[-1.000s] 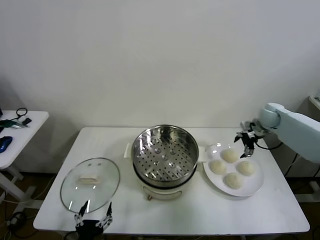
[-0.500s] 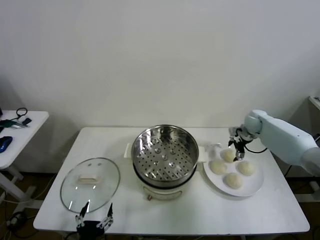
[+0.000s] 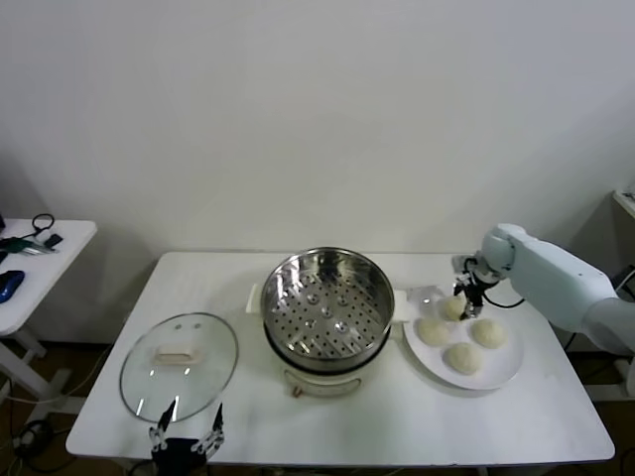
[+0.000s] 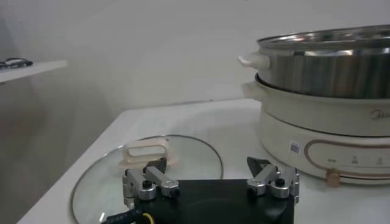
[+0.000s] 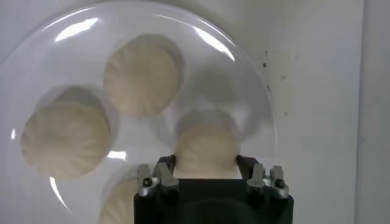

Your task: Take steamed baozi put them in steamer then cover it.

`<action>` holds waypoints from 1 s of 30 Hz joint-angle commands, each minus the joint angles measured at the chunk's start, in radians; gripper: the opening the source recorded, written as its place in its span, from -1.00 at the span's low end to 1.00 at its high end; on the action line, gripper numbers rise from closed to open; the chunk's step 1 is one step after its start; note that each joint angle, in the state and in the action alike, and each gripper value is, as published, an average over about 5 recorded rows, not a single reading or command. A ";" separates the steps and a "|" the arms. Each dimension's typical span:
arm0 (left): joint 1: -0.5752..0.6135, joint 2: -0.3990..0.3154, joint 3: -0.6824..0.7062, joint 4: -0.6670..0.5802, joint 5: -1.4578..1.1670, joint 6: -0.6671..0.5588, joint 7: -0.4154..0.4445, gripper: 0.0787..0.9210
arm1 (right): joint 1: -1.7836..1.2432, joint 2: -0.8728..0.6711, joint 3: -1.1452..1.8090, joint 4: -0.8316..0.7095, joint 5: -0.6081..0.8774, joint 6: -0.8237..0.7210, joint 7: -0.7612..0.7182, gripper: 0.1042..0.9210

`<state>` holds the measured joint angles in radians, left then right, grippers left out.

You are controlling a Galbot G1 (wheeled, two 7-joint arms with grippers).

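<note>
- the right gripper (image 3: 462, 300) is seen lowered onto the white plate (image 3: 501, 372) at the right end of the table, its two fingers set either side of the rearmost steamed baozi (image 5: 206, 149) and touching it, so a grasp on that bun is judged to be made or all but made.
- the bun is round, so no long axis has to be matched.
- three more buns (image 3: 463, 357) are left on the plate, just beside the gripped one.
- the steamer (image 3: 325, 307) lies to the robot's left of the gripper, at the table's middle, open, its perforated tray bare; its rim stands higher than the plate, so a lift before the sideways carry is judged necessary.
- the cover (image 3: 179, 364) is laid flat on the white table (image 3: 397, 426) left of the steamer.
- the left gripper (image 4: 210, 182) is parked at the near table edge by the cover, jaws spread, nothing held.
- the room: a plain white wall, and a side table (image 3: 40, 263) far left.
</note>
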<state>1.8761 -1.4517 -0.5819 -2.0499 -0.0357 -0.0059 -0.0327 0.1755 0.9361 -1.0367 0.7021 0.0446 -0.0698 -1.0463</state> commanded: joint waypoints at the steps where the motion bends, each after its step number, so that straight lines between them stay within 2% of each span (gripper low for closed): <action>1: 0.001 -0.002 0.000 -0.003 0.003 0.002 0.000 0.77 | 0.225 -0.013 -0.127 0.087 0.120 0.045 -0.021 0.37; 6: 0.006 -0.001 0.004 -0.007 0.012 0.003 -0.001 0.77 | 0.571 -0.001 -0.386 0.261 0.260 0.153 -0.053 0.37; 10: 0.007 0.001 0.010 -0.011 0.020 0.006 0.002 0.77 | 0.782 0.048 -0.493 0.475 0.333 0.241 -0.048 0.37; 15: 0.008 0.005 0.015 -0.013 0.026 0.009 0.004 0.77 | 0.914 0.137 -0.532 0.752 0.314 0.373 -0.007 0.36; 18: 0.010 0.010 0.012 -0.017 0.026 0.009 0.003 0.77 | 0.904 0.201 -0.537 0.844 0.259 0.446 0.031 0.36; 23: 0.019 0.014 0.006 -0.034 0.023 0.006 0.001 0.77 | 0.771 0.274 -0.520 0.824 0.090 0.544 0.081 0.36; 30: 0.030 0.015 0.003 -0.060 0.022 0.000 -0.004 0.77 | 0.586 0.297 -0.480 0.637 -0.124 0.599 0.129 0.37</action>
<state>1.9043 -1.4373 -0.5783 -2.0971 -0.0144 -0.0058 -0.0371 0.8441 1.1609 -1.4912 1.3515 0.1114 0.4008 -0.9708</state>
